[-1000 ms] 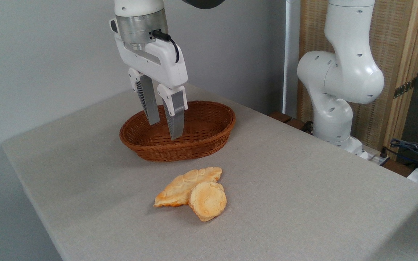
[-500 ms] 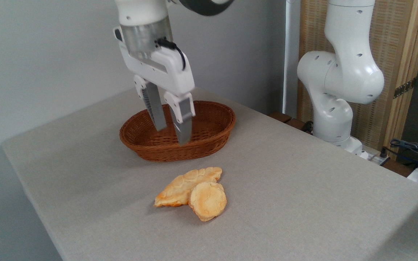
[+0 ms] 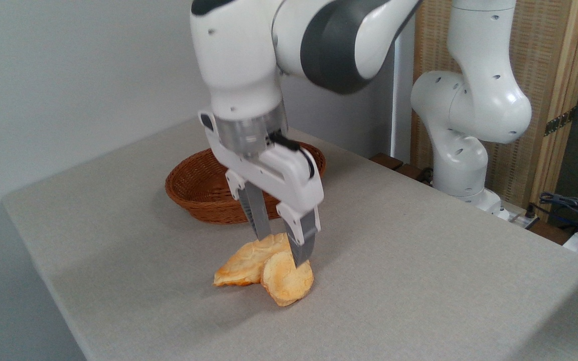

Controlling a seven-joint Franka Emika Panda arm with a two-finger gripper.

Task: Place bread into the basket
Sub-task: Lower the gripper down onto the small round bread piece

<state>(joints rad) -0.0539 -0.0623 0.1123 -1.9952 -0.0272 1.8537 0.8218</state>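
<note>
The claw (image 3: 283,249) hangs with its fingers spread apart over the bun (image 3: 286,279), which leans on the long ridged bread (image 3: 249,260) just beside it. The basket (image 3: 193,188) sits behind.

Hand (image 3: 283,249) sits low over the bun (image 3: 286,280), fingers apart; the long ridged bread (image 3: 249,259) leans against the bun's left side, so no clear gap there. Bun's right & front sides face bare counter (image 3: 419,260). Basket (image 3: 193,188) is near, behind the breads, w/ a strip of open counter btwn; its low rim is the only thing in between.
</note>
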